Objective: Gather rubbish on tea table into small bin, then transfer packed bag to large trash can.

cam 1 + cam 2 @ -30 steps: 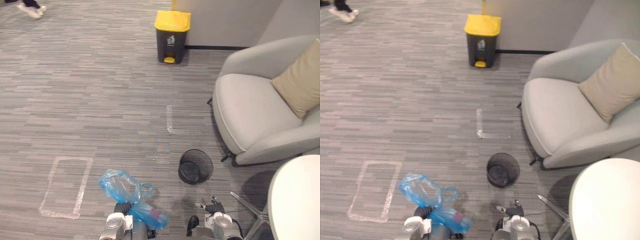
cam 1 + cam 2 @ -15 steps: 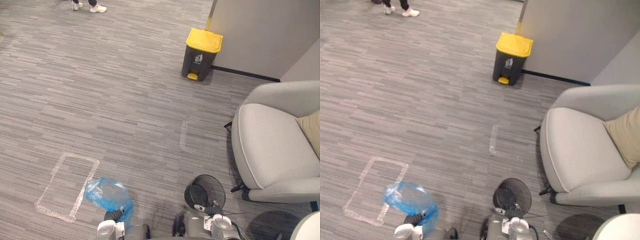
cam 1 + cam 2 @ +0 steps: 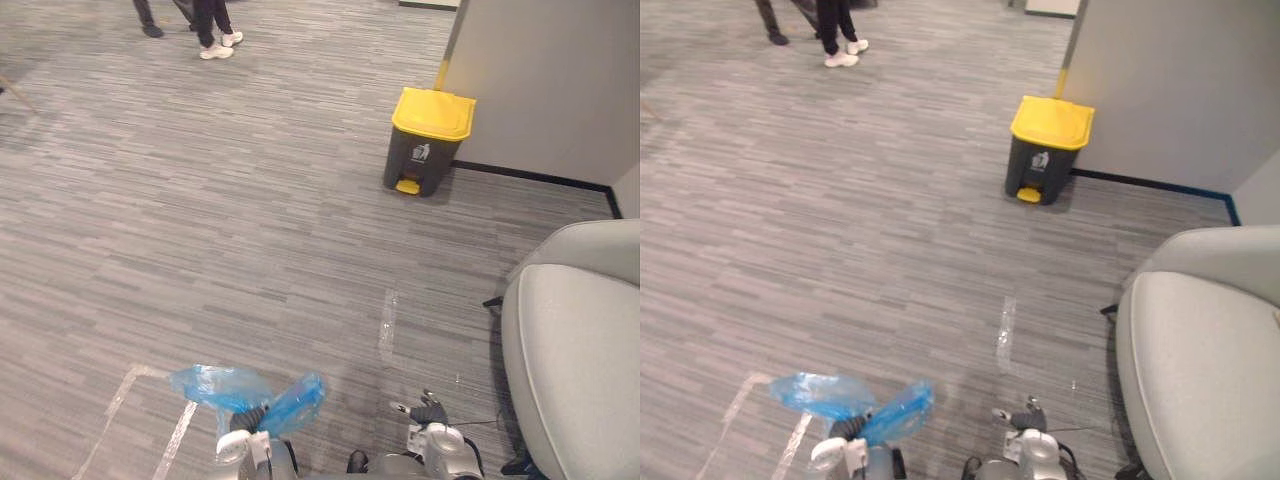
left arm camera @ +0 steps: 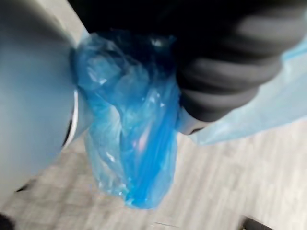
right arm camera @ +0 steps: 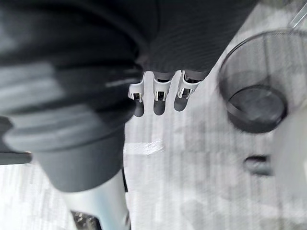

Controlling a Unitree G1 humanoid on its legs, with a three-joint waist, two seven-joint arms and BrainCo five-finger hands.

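Observation:
A blue plastic bag [image 3: 250,392] with rubbish inside hangs off the floor at the lower left, and my left hand [image 3: 244,422] is shut on its gathered neck. The left wrist view has the bag [image 4: 136,143] bunched right beside the hand's dark cover [image 4: 230,72]. My right hand [image 3: 430,411] is low at the bottom centre, empty, with its fingers [image 5: 159,98] relaxed. The small black mesh bin [image 5: 256,91] stands on the carpet past those fingers. The large dark trash can with a yellow lid [image 3: 428,140] stands shut by the wall, far ahead and to the right.
A grey armchair [image 3: 580,350] fills the right side. A grey wall [image 3: 560,80] runs behind the trash can. Tape marks [image 3: 387,325] lie on the carpet ahead and at the lower left [image 3: 140,420]. A person's legs [image 3: 212,25] are at the far top left.
The camera has swung and moved forward: the trash can sits nearer, and the mesh bin, cushion and white table have left the eye views. My left hand still holds the bag.

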